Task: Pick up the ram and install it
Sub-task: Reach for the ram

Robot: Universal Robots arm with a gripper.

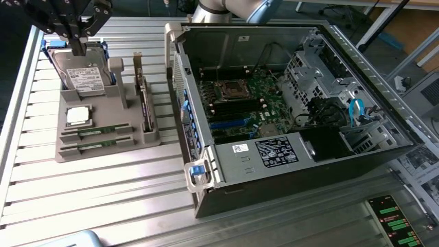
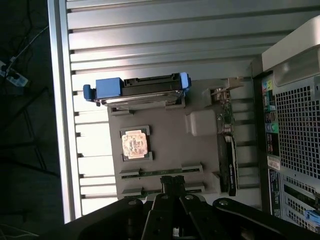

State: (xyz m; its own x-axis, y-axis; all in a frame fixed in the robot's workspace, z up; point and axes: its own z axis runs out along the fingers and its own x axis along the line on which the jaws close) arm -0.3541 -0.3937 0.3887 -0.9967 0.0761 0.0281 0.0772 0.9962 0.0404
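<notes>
We hold our claw (image 1: 79, 47) pointing straight down at the exterior view's upper left, its dark fingers (image 1: 75, 43) pressed together, while our grey arm (image 1: 233, 7) crosses the top edge.

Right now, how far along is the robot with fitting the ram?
Barely begun. Nothing looks done: both ram sticks sit in the grey holder. In hand: nothing; the gripper is shut and empty, above the holder. Left: lifting a stick and seating it in the open case.
</notes>
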